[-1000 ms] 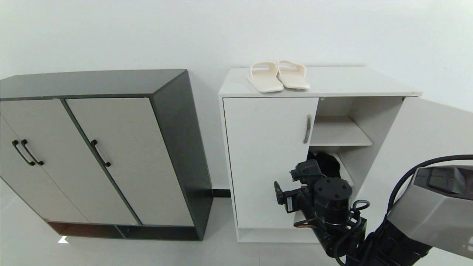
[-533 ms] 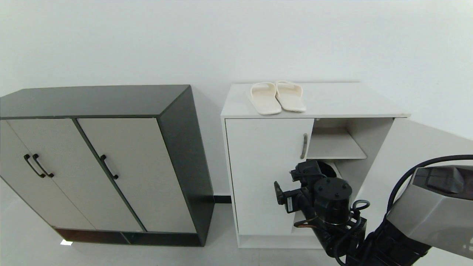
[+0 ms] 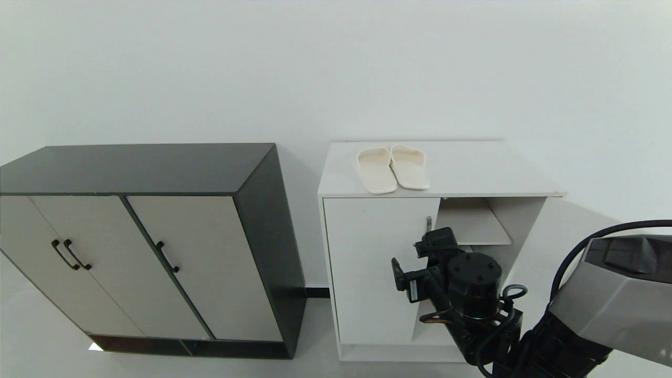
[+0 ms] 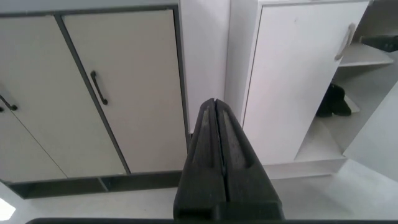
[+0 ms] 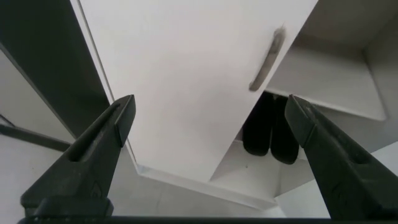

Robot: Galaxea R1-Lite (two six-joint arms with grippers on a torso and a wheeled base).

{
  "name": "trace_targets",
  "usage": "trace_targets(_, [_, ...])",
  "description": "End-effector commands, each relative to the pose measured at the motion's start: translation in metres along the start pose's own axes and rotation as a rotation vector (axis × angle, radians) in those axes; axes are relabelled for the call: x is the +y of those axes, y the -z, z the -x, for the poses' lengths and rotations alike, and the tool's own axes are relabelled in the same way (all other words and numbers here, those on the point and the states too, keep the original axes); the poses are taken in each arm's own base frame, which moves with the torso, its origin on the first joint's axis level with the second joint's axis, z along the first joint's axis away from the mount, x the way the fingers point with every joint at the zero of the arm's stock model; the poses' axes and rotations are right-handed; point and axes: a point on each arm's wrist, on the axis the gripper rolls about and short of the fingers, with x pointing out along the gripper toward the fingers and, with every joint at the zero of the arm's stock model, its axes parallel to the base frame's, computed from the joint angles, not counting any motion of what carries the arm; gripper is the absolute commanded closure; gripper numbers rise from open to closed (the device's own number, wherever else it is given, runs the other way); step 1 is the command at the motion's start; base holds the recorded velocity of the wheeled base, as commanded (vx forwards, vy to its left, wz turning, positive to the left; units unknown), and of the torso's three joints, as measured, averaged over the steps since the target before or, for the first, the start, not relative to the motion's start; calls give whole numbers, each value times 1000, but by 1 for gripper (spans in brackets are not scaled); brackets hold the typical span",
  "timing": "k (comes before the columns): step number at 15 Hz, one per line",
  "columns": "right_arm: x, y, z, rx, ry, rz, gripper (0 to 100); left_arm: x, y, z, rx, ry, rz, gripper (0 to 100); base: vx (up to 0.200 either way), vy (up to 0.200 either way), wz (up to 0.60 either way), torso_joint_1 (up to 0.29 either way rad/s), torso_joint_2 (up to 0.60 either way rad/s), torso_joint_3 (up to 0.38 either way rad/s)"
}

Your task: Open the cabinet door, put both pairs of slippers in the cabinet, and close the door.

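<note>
Two smooth cream slippers [image 3: 392, 169] lie side by side atop the flat white cabinet [image 3: 472, 168]; a matte black pair [image 5: 272, 134] sits inside on a lower shelf [image 4: 320, 134]. Right gripper [image 5: 209, 106] gapes wide, empty; left gripper [image 4: 214, 107] presses its wedge fingers [image 4: 202, 143] together, empty.

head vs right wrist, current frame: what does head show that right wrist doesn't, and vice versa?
Head view: the cream slippers lying side by side on top of the white cabinet, plus the dark cabinet with its doors closed. Right wrist view: the black slippers inside the open compartment, below the shelf, with the right gripper open in front. Both: the white cabinet's closed left door, its handle and that shelf.
</note>
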Motion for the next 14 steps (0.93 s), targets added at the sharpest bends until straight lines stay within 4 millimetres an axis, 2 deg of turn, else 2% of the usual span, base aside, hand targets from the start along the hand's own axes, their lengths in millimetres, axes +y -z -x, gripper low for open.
trace_targets(1, [0, 2, 0, -3, 0, 0, 0, 0, 0, 0, 1, 0, 0, 100, 0, 0, 0, 193, -422, -232])
trace_targets(3, [-2, -3, 2, -25, -10, 34, 0, 0, 0, 0, 1, -2, 0, 100, 0, 0, 0, 78, -178, -100])
trace_targets(5, [-7, -33, -7, -2, 6, 53, 0, 0, 0, 0, 1, -2, 0, 100, 0, 0, 0, 21, -40, -18])
trace_targets(8, [-9, -93, 0, 57, -6, 7, 0, 0, 0, 0, -1, 0, 0, 100, 0, 0, 0, 0, 0, 0])
trace_targets(11, [-3, -131, -4, 46, -11, -75, 0, 0, 0, 0, 1, 0, 0, 100, 0, 0, 0, 0, 0, 0])
trace_targets(14, [1, -132, -13, 36, -7, -80, 0, 0, 0, 0, 2, 1, -1, 100, 0, 0, 0, 0, 0, 0])
